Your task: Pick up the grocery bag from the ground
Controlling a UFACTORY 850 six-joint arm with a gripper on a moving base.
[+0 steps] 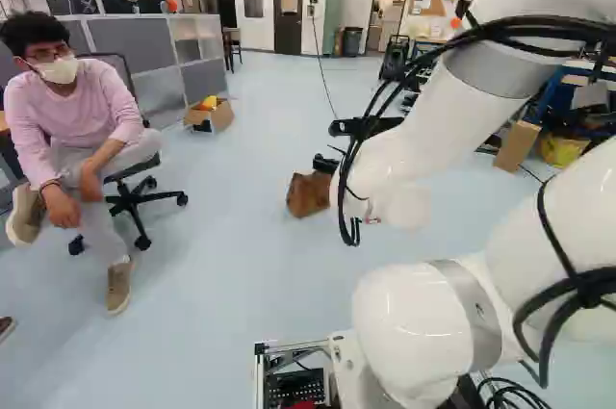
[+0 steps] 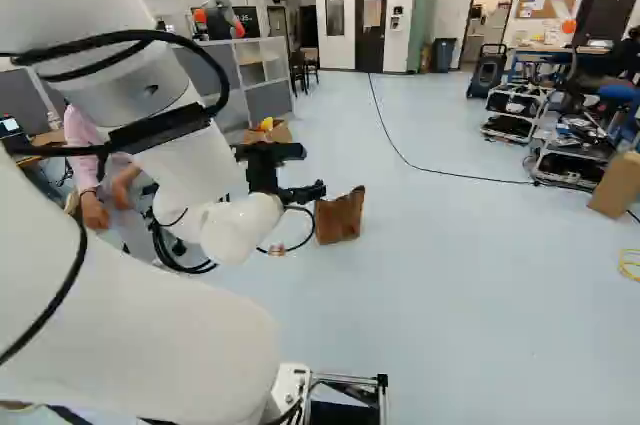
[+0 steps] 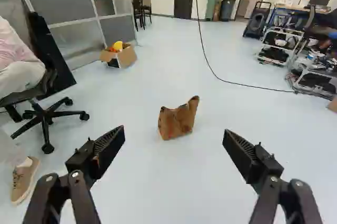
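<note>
Out on the floor [image 3: 158, 187], ahead of the fingers [image 3: 109, 147], is the brown bag [image 3: 178, 119], with one top corner poking up. The fingers are spread wide apart and have hold of nothing. The bag is farther off, well apart from them, and lined up with the space between them. The arm [image 1: 423, 140] seems to aim the right way, and that looks like all that is done. Most of the job is left: go nearer, get down low, put one finger on each side of the bag, squeeze it, and lift it up. Far past the bag, to the left, is an open box [image 3: 126, 56]. On the left, a person [image 3: 18, 71] sits on a chair [image 3: 51, 112] with wheels, well apart from the bag.
</note>
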